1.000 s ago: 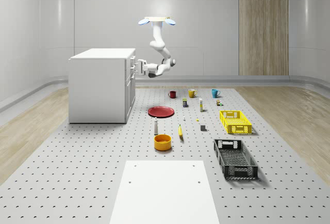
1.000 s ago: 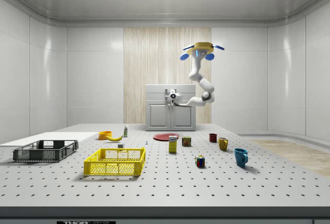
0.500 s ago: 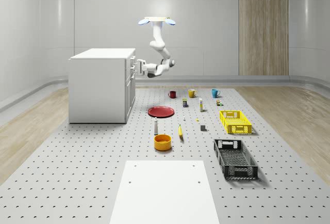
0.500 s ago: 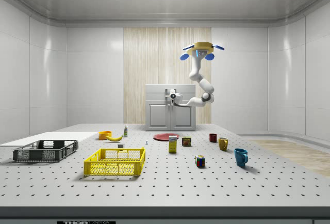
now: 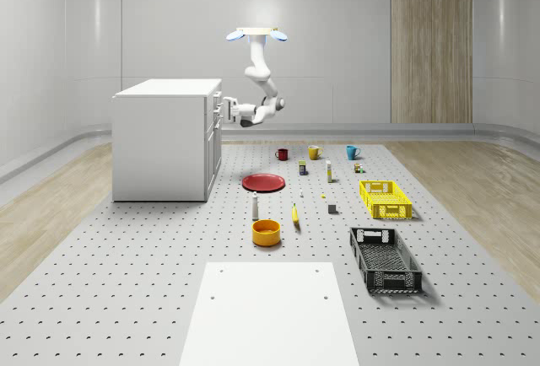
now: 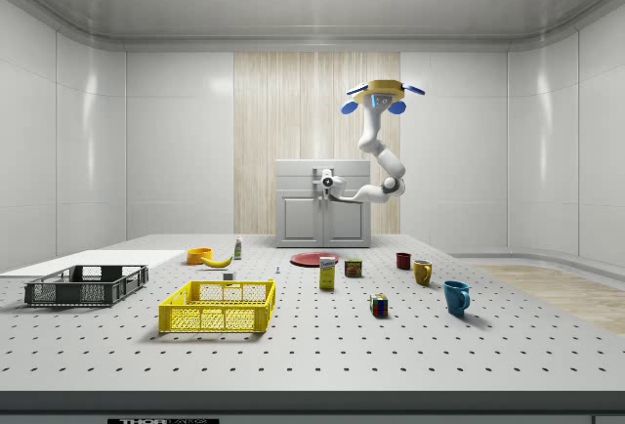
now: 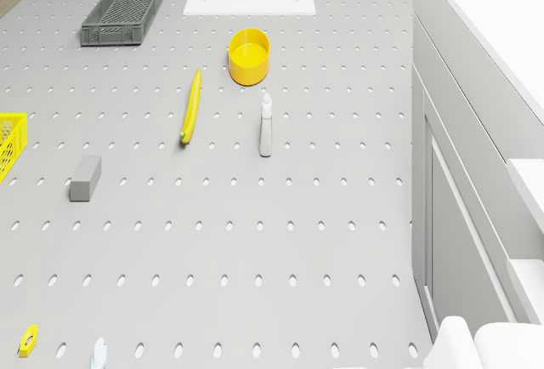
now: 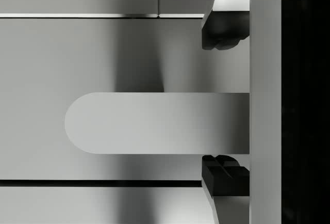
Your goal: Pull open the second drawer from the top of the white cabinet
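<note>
The pincer point(image 8: 223, 100) straddles the drawer handle point(image 8: 154, 123), fingers point(image 8: 221, 30) spread apart, not yet clenched. The whole-scene view shows the drone point(image 5: 256, 34) hovering beside the white cabinet point(image 5: 164, 138), centre-left; the drawer point(image 8: 77, 100) looks closed.

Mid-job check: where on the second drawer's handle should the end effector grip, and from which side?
Grip the handle, the flat rounded tab sticking out of the drawer front, across its thin faces. Come straight at the white cabinet front, as the end effector now does, one fingertip on each side of the tab, gaps still showing. The drone hovers beside the cabinet.
</note>
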